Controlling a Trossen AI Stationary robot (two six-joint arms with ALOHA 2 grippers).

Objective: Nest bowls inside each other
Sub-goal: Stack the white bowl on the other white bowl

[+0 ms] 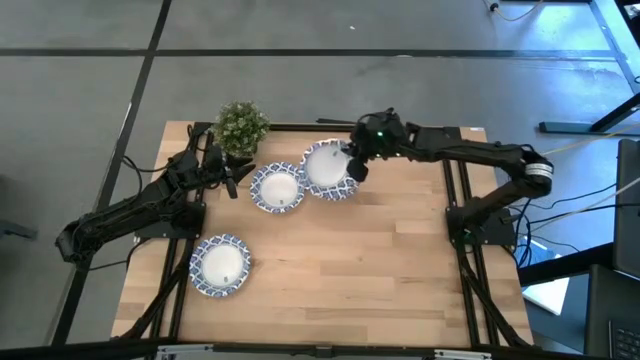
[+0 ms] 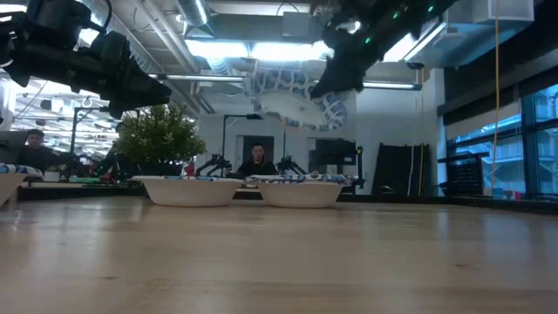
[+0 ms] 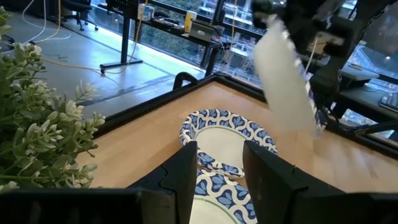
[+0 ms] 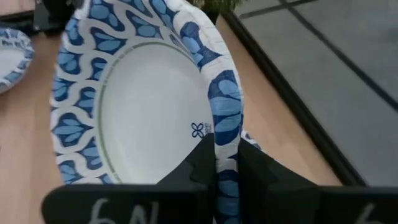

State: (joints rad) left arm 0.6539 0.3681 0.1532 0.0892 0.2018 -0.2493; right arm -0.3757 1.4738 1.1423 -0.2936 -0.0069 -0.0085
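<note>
the right gripper (image 4: 227, 163) pinches a bowl (image 4: 143, 99) by its rim, tilted in the air above another bowl (image 1: 335, 187) at the surface's far side (likely for nesting); the left gripper (image 3: 219, 163) waits nearby, jaws apart.

Grey floor (image 1: 80, 120) crossed by dark lines — ceiling lights (image 2: 228, 49) and tall windows (image 2: 488, 148) beyond.

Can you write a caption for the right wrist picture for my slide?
The right gripper pinches the patterned rim of a lifted bowl.
</note>
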